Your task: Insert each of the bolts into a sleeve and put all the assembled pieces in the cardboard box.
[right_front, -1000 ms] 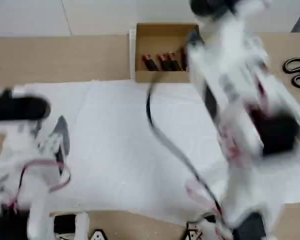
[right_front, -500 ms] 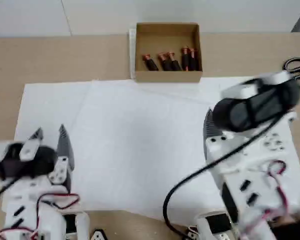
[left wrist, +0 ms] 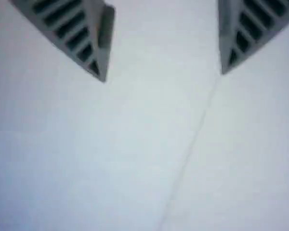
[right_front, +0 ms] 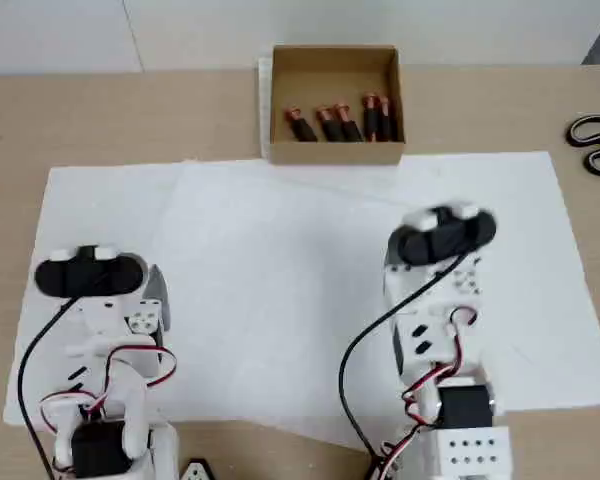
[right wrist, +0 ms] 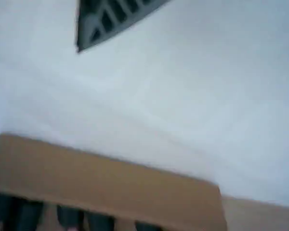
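We found the assembled pieces point(right_front: 342, 122) lying in a row inside the cardboard box point(right_front: 330, 153) at 12 o'clock on the worktop point(right_front: 110, 120). Both arms were folded low at 7 and 5 o'clock over the white sheet point(right_front: 280, 280). The left end effector point(left wrist: 163, 74) was spread and held nothing. Of the right end effector point(right wrist: 113, 19) we saw a single finger, so we could not tell its state. We judged the main risk to be an arm swinging toward the box, nudging it and shaking bolts out of their sleeves.
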